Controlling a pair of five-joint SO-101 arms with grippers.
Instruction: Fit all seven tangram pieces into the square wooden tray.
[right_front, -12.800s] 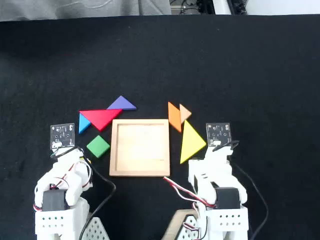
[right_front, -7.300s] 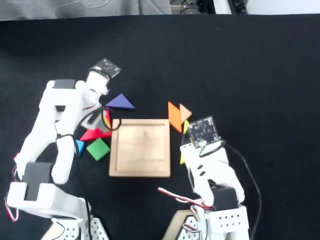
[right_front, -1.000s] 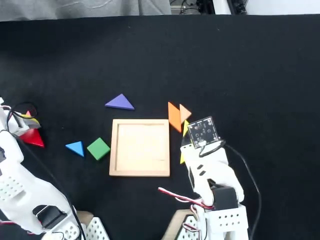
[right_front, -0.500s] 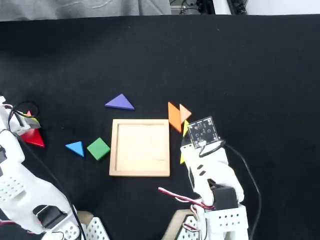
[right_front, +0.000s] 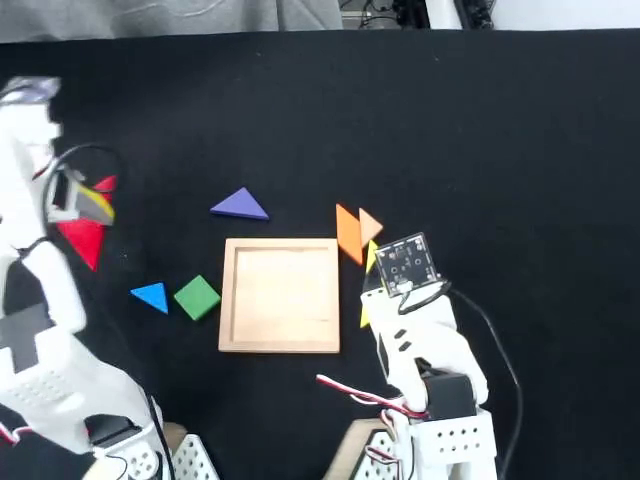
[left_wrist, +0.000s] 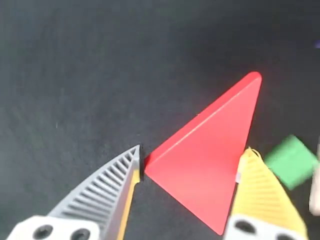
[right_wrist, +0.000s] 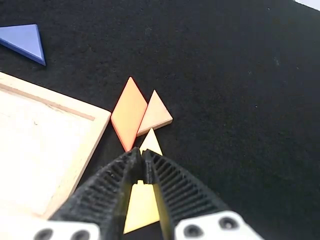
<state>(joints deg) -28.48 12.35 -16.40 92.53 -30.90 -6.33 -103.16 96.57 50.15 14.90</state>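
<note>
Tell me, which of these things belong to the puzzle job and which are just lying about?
Job: wooden tray, red triangle in the left gripper, yellow triangle, orange slanted piece, pale orange triangle, purple triangle, blue triangle, green square.
Lying about: grey cloth, cables beyond the table.

red triangle (left_wrist: 205, 155), green square (right_front: 196, 297), pale wooden tray (right_front: 225, 300), black table (right_front: 450, 130)

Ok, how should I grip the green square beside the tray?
Probably from straight above, jaws across two opposite edges of the green square, wrist turned to match its diamond tilt. It lies flat, with the blue triangle and tray off its corners, leaving the edges free.
</note>
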